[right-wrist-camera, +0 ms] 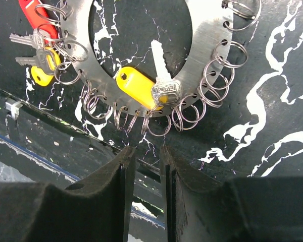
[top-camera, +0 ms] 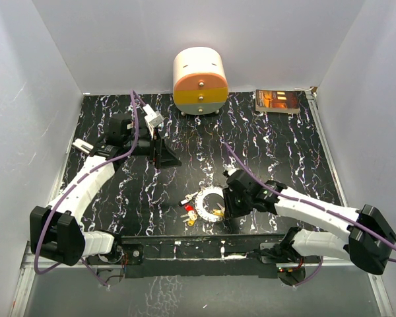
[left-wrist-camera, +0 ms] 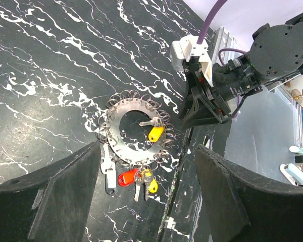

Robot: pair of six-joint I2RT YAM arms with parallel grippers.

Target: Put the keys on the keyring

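The keyring [top-camera: 206, 193] is a flat silvery ring edged with small wire loops, lying near the front middle of the black marbled table. It also shows in the left wrist view [left-wrist-camera: 124, 107] and the right wrist view [right-wrist-camera: 204, 60]. A yellow-headed key [right-wrist-camera: 134, 86] lies across its opening. A red-headed key [left-wrist-camera: 127, 177] and a small yellow-headed key [left-wrist-camera: 152, 185] hang at its rim with plain metal keys. My right gripper [right-wrist-camera: 147, 151] sits just beside the ring's rim, its jaws a narrow gap apart and empty. My left gripper [top-camera: 164, 155] is wide open and empty, about halfway back, left of the middle.
A cream and orange drawer drum [top-camera: 199, 80] stands at the back middle. A small book-like box [top-camera: 277, 100] lies at the back right. A white and grey tag [left-wrist-camera: 110, 174] lies beside the ring. White walls close in three sides of the table.
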